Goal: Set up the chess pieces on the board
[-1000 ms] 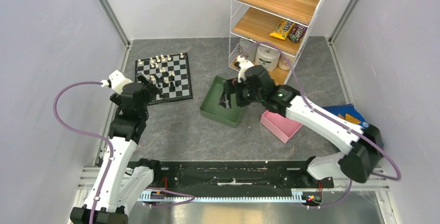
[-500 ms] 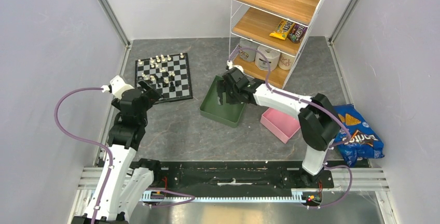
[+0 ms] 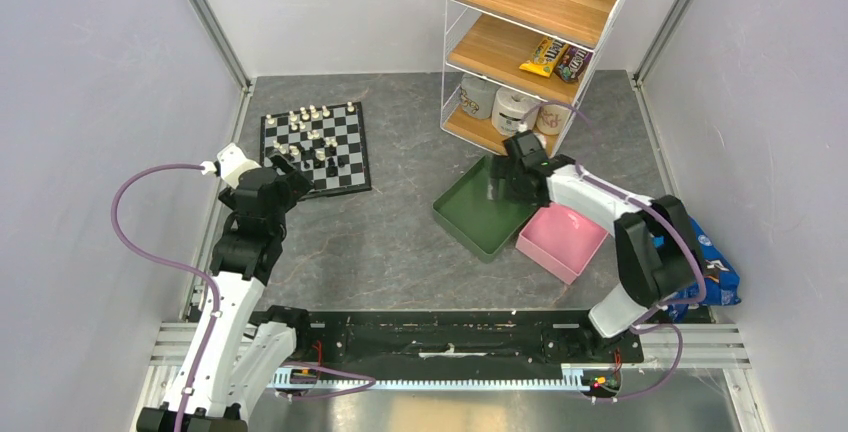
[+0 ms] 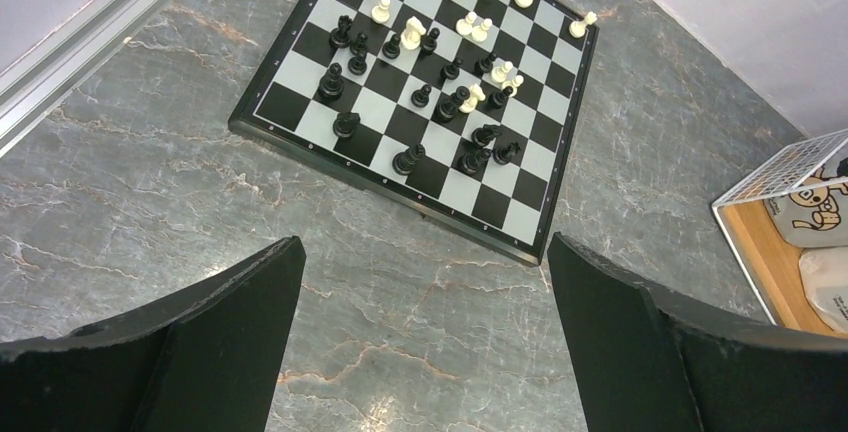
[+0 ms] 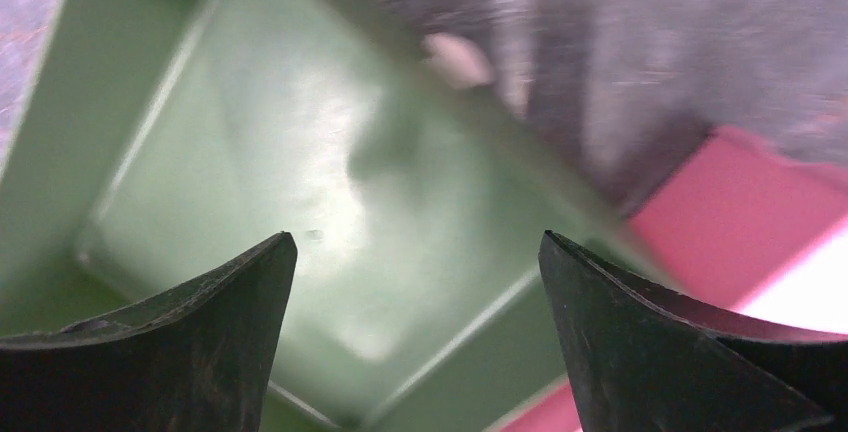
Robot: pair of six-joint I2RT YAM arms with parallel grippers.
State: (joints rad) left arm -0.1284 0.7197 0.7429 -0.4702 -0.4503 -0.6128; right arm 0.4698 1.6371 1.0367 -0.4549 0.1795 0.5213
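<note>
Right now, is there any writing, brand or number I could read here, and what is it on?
No text reads clearly.
Yellow candy pack: lettering too small to read.
Brown candy pack: lettering too small to read.
Blue bag: mostly hidden, no letters show.
Rolls on the bottom shelf: print blurred; the left wrist view shows only a drawing.

Left gripper (image 4: 422, 244) and right gripper (image 5: 415, 238) both agape.

Green tray (image 3: 480, 220) shifted right, now just beside pink tray (image 3: 560, 240); right tool (image 3: 497, 188) moved right with it.
</note>
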